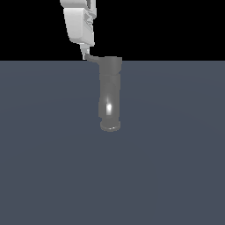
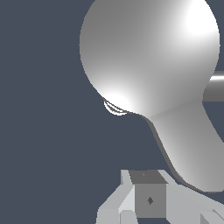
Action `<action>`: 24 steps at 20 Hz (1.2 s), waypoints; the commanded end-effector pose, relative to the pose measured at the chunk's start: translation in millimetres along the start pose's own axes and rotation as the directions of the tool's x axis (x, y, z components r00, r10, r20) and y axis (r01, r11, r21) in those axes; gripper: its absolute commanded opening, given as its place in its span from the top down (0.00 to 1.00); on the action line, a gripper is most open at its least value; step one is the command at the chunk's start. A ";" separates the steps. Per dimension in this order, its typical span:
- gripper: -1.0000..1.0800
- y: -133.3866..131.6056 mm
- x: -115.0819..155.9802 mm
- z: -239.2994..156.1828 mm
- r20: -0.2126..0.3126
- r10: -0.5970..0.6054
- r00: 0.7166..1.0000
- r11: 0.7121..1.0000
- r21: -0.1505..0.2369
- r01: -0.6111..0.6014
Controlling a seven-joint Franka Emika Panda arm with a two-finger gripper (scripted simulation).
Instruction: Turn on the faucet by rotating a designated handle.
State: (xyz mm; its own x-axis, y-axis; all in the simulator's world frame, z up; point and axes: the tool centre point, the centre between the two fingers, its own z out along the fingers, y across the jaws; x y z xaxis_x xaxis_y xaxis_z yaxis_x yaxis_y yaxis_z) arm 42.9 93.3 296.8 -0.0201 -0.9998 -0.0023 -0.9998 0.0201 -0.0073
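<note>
The faucet (image 1: 110, 94) is a grey, glossy metallic cylinder in the upper middle of the exterior view, running from the horizon line down toward the centre. Its upper end is a slightly wider cap; its lower end flares into a round rim, with a bright white glint just above it. The handle (image 1: 93, 57), a short thin grey stub, sticks sideways from the cap toward the exterior view's left. In the wrist view the faucet's handle appears as a large shiny bulb.
</note>
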 end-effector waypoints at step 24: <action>1.00 60.8 26.9 -0.7 -0.002 0.002 1.000 1.000 -0.006 -0.002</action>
State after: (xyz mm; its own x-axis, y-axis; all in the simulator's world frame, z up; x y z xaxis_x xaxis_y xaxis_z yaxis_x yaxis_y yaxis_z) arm -15.2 85.9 296.8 0.0052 -1.0000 -0.0037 -1.0000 -0.0052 -0.0034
